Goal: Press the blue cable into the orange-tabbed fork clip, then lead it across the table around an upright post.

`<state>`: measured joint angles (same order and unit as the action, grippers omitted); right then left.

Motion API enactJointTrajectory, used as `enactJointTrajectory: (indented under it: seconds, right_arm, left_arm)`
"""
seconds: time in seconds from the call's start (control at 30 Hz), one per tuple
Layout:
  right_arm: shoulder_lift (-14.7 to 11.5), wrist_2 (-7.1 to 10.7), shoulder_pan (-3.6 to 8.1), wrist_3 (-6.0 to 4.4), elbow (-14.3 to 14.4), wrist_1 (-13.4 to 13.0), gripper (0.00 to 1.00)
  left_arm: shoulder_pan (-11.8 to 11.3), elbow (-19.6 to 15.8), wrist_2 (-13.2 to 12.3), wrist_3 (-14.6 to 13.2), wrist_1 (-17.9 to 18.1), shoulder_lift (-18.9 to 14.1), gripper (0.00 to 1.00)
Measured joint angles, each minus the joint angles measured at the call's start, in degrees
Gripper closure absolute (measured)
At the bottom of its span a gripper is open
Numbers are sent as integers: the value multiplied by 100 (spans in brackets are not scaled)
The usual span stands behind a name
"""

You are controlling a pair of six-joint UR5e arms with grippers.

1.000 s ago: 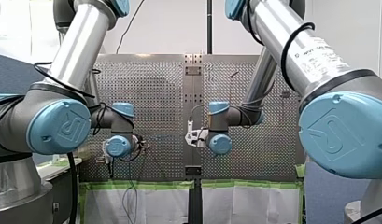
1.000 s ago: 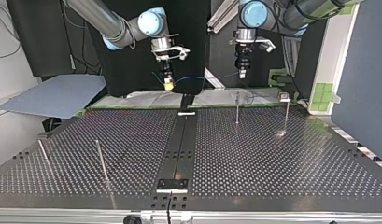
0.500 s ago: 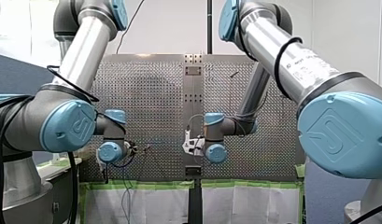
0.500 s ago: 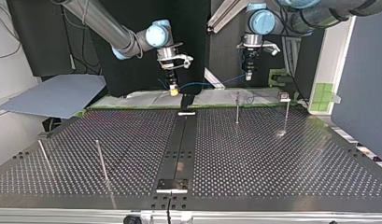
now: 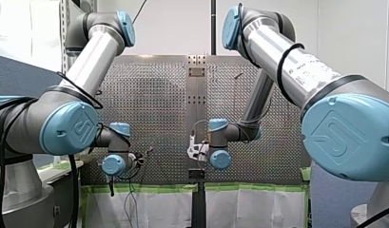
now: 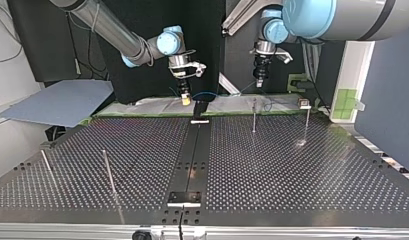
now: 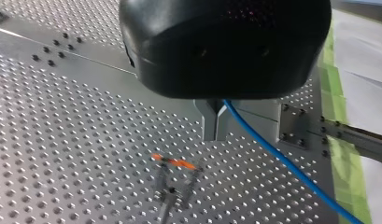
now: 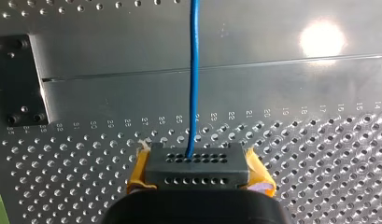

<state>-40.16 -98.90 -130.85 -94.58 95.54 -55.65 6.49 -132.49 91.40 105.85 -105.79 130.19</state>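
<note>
The blue cable point(image 7: 263, 139) is thin, smooth-sheathed and evenly coloured. It hangs above the table between the two grippers and is not yet seated in anything. My left gripper point(image 7: 215, 133) has its metal fingers pinched together on it. From that pinch the cable runs off to one side and slopes down over the perforated table point(image 7: 62, 116). In the right wrist view it leaves my right gripper point(image 8: 194, 156) dead straight, coming out of the seam between the closed fingertips, whose yellow pads point(image 8: 138, 173) show on either side. That hand is clamped on it too. The orange-tabbed fork clip point(image 7: 175, 164) stands on the table just ahead of and below the left fingertips. It is apart from them, and the cable passes beside it rather than over its prongs. I judge the step in hand to be the approach to the clip, with the pressing not begun. The next move calls for shifting the held span sideways until it lies across the fork's slot. It should then come down with the line kept tight between both hands, so it seats between the prongs rather than riding on the tab. The upright post point(image 6: 253, 114), seen from across the table, stands far from the left gripper, on the other half of the table, and waits for the later lead-around.
</note>
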Motion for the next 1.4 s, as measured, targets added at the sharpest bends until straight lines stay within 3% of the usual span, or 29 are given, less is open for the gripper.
enactJointTrajectory:
  seconds: [0.43, 1.03, 1.4]
  right_arm:
    - [417, 16, 27, -9, -127, -10, 100]
    - [497, 174, 87, -9, -304, 23, 100]
    - [525, 197, 103, -1, -383, 101, 100]
  left_arm:
    - [-27, 283, -14, 64, -103, 551, 100]
    - [-157, 908, 286, 111, -518, 572, 100]
    - [-306, 973, 490, 113, -537, 572, 100]
